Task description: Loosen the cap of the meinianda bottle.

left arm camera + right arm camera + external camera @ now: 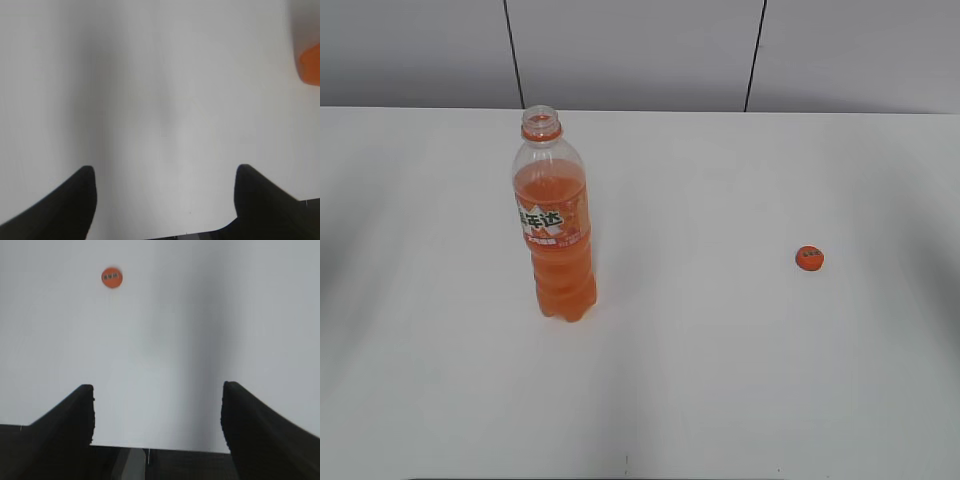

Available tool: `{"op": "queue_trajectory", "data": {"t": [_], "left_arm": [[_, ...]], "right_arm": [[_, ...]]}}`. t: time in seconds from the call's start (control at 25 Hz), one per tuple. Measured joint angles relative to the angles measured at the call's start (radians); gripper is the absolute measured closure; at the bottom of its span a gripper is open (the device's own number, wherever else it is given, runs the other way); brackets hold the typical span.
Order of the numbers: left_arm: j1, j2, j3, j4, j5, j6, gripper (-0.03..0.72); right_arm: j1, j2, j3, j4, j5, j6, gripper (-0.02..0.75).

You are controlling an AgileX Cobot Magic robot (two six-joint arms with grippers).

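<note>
The meinianda bottle (pixel 554 225) is standing upright on the white table (pixel 720 380), left of centre in the exterior view, and I am seeing its mouth open, with only the orange neck ring around the top. Orange drink is filling it to roughly the shoulder, and the label with white characters is facing the camera. The table is running out of frame at left, right and front; its far edge is meeting a grey panelled wall (pixel 640 50) with two dark seams. Bare surface is lying all around the bottle, so I am reading ample room on every side.

The cap (pixel 809 258) is lying flat on the table well to the right of the bottle, apart from it, top face up, with a small dark marking I cannot read.

Neither arm is showing in the exterior view. In the left wrist view the left gripper (pixel 165 200) is hovering over bare table with its jaws spread wide and nothing between them; an orange shape at the right edge is cut off and blurred, and I am taking it for part of the bottle (pixel 310 65). In the right wrist view the right gripper (pixel 157 415) is likewise holding its jaws wide apart and empty, with the cap (pixel 112 277) lying ahead and to the left of it, clear of both fingers. Only the dark finger ends are showing in each wrist view.
</note>
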Motion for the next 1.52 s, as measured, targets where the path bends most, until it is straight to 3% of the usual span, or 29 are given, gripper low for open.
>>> {"op": "queue_trajectory", "data": {"t": [0.56, 1.04, 1.52], "left_arm": [[0.000, -0.303, 0.387, -0.046, -0.099, 0.000, 0.168], [0.000, -0.521, 0.454, -0.066, -0.104, -0.026, 0.167], [0.000, -0.701, 0.482, -0.064, -0.032, -0.029, 0.169]], "right_arm": [[0.000, -0.277, 0.510, 0.022, -0.112, -0.001, 0.149], [0.000, -0.629, 0.720, 0.026, -0.131, -0.001, 0.149], [0.000, -0.895, 0.736, 0.027, -0.125, -0.002, 0.149]]}}
